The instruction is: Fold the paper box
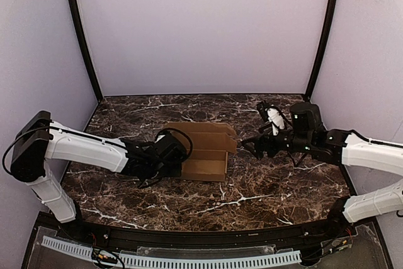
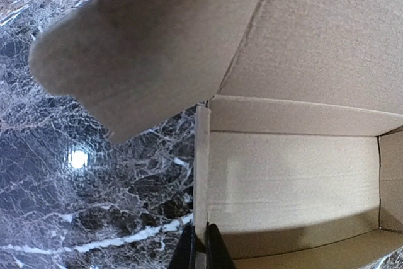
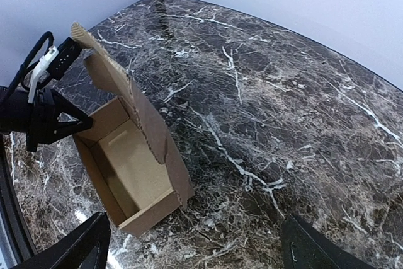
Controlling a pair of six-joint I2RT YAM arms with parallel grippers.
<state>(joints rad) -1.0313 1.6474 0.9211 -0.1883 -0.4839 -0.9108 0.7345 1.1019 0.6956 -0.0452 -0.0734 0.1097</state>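
Dark marble-patterned tabletop [image 1: 252, 187], white-veined. Resting directly on it: one brown paper box [image 1: 204, 152], partly folded, tray open upward, lid flap raised. Marble showing on every side of the box.

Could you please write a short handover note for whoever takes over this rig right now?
Left gripper: shut, pinching the thin side wall of the paper box.
Right gripper: open, empty, just off the box's right side; no contact visible.
Box: mid-table, open side up.
Done: tray formed, with walls standing.
Left: the lid flap stands raised; it likely needs folding down and tucking, probably by the right gripper.
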